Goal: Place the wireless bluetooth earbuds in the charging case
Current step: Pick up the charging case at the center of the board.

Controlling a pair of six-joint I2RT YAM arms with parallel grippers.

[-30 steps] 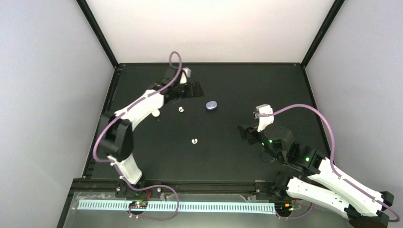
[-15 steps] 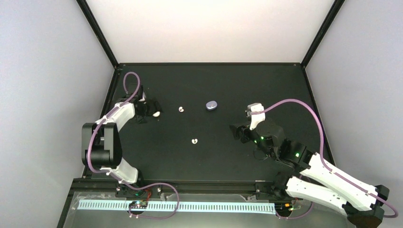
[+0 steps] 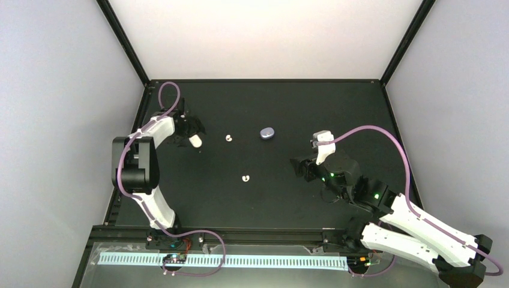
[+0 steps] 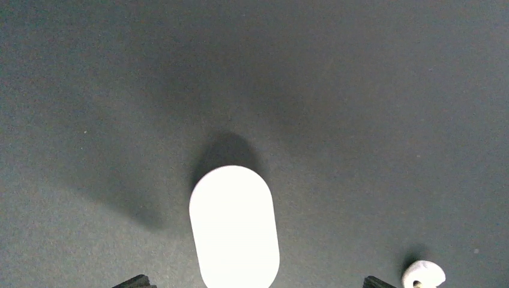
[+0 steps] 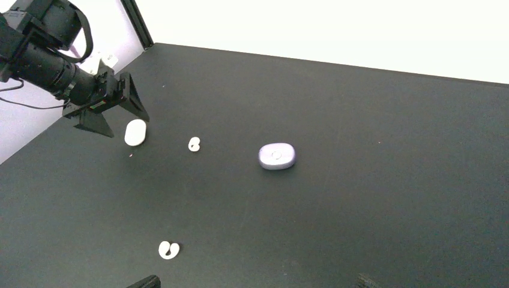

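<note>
Earbud job barely begun: two white buds lie loose on the matte black surface [image 3: 336, 108], neither one in a case. The far earbud [image 5: 194, 144] sits btwn the white charging case [image 5: 135, 132] and the lilac charging case [image 5: 277, 156]. The near earbud [image 5: 168, 249] lies well apart from them, closer to the arms. Both cases look shut, so opening a lid & seating the buds is all still to do. No lilac buds in view.

The left pincer [image 5: 113, 111], fingers spread wide, hovers at the white case, which lies btwn its tips w/ no visible contact. The right pincer [image 3: 303, 168], also spread & holding nothing, hangs over bare surface right of centre, well apart from every item.

The white case is a smooth pill shape w/ rounded ends, glossy enough to glare under the lights. The lilac case is a squat rounded pebble, satin finish, w/ a faint round mark on top. The buds are tiny curled hooks, prob. hard plastic, far smaller than a pincer finger. The surface is flat & fine-grained w/ a few dust specks
</note>
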